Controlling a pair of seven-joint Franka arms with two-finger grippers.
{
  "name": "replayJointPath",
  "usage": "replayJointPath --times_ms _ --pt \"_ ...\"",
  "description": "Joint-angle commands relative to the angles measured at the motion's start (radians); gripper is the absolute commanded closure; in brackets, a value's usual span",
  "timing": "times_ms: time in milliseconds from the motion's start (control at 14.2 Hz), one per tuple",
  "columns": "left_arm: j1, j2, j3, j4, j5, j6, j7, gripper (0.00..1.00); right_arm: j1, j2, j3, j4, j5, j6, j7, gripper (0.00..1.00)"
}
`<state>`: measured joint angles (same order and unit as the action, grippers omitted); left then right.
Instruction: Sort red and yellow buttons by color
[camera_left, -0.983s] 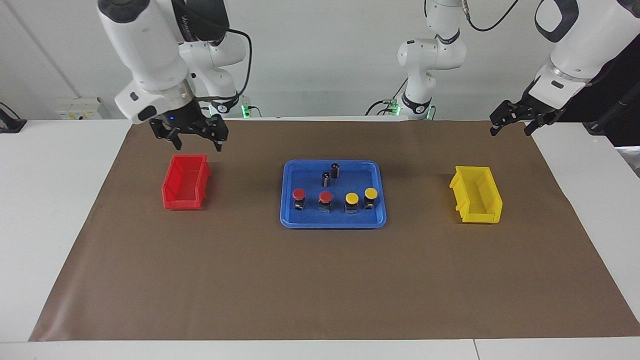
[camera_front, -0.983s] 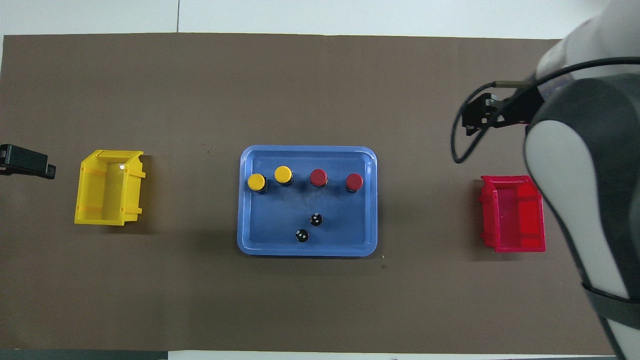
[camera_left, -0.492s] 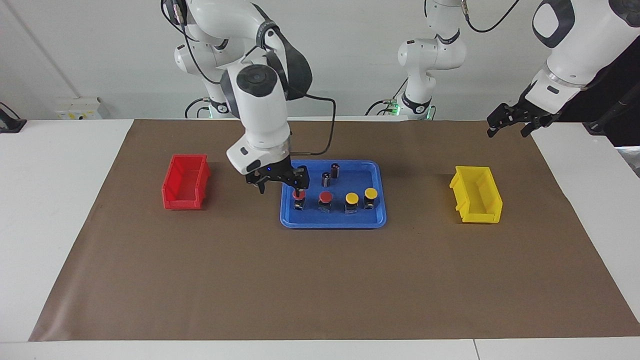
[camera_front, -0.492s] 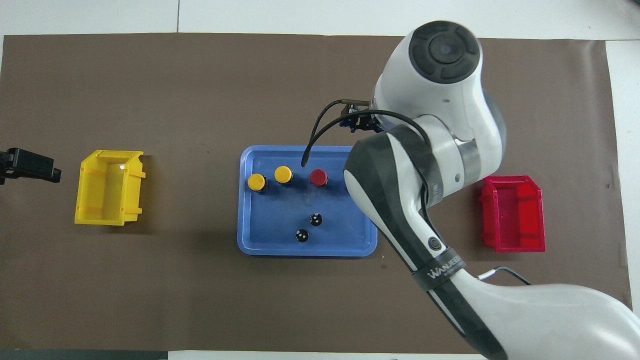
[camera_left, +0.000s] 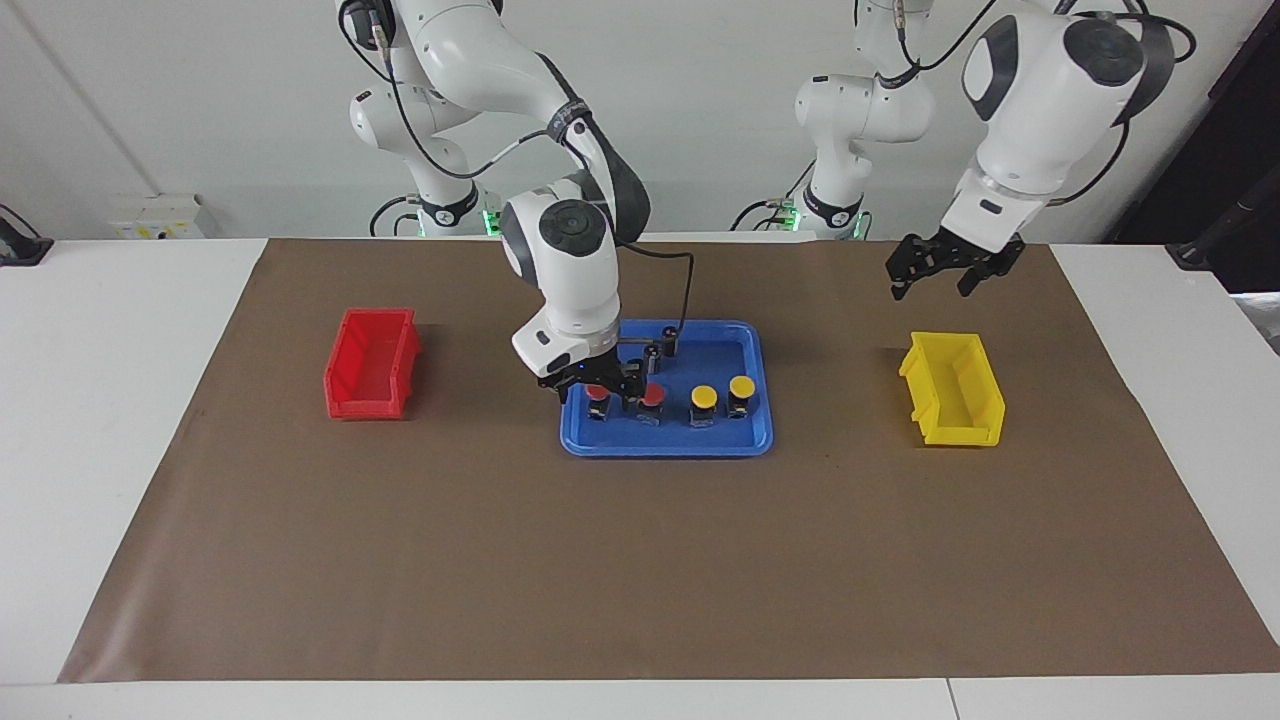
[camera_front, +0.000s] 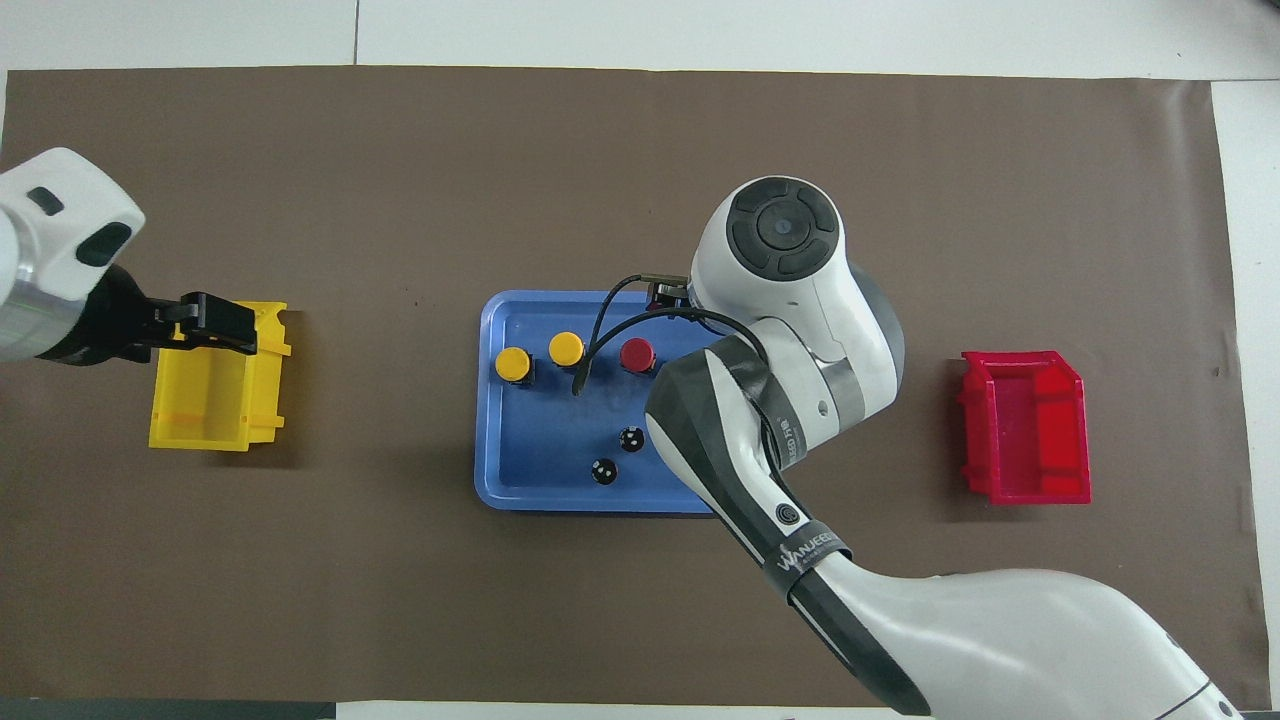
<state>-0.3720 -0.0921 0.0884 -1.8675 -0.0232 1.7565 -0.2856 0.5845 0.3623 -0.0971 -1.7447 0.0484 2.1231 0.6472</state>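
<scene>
A: Brown paper (camera_left: 640, 560) covers the white table, with a blue tray (camera_left: 665, 445) in the middle. Where are the buttons?

B: All four stand in a row in the tray, on the side farther from the robots: two yellow buttons (camera_left: 704, 397) toward the left arm's end, two red ones toward the right arm's end. Two dark cylinders (camera_front: 631, 438) stand in the tray nearer the robots.

A: How is the right arm posed?

B: It bends down from its base over the tray, wrist pointing straight down. The right gripper (camera_left: 598, 385) is low above the end red button (camera_left: 597, 391), fingers spread, not touching it. From overhead, the arm hides that button, and only the other red button (camera_front: 637, 355) shows.

A: And the left arm?

B: It hangs raised, wrist tilted down. The left gripper (camera_left: 932, 270) is spread open in the air above the yellow bin (camera_left: 955, 392), near the bin's edge farthest from the robots.

A: The red bin (camera_left: 372, 364)?

B: It sits at the right arm's end of the paper, holding nothing
</scene>
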Motion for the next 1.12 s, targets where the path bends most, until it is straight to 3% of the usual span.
replayJointPath --times_ms 0,351,843,1054 --pt "-0.071 -0.017 0.011 -0.103 0.000 0.121 -0.093 0.00 0.012 -0.032 0.000 -0.075 0.011 0.032 0.011 0.14" --pt "-0.202 0.129 0.013 -0.113 0.000 0.287 -0.280 0.00 0.025 -0.040 0.002 -0.095 0.016 0.029 -0.003 0.21" --pt "-0.283 0.244 0.013 -0.114 0.000 0.402 -0.368 0.02 0.021 -0.052 0.003 -0.128 0.021 0.029 -0.023 0.64" --pt "-0.291 0.267 0.013 -0.117 0.000 0.426 -0.376 0.05 0.020 -0.051 0.002 -0.122 0.044 0.020 -0.035 0.87"
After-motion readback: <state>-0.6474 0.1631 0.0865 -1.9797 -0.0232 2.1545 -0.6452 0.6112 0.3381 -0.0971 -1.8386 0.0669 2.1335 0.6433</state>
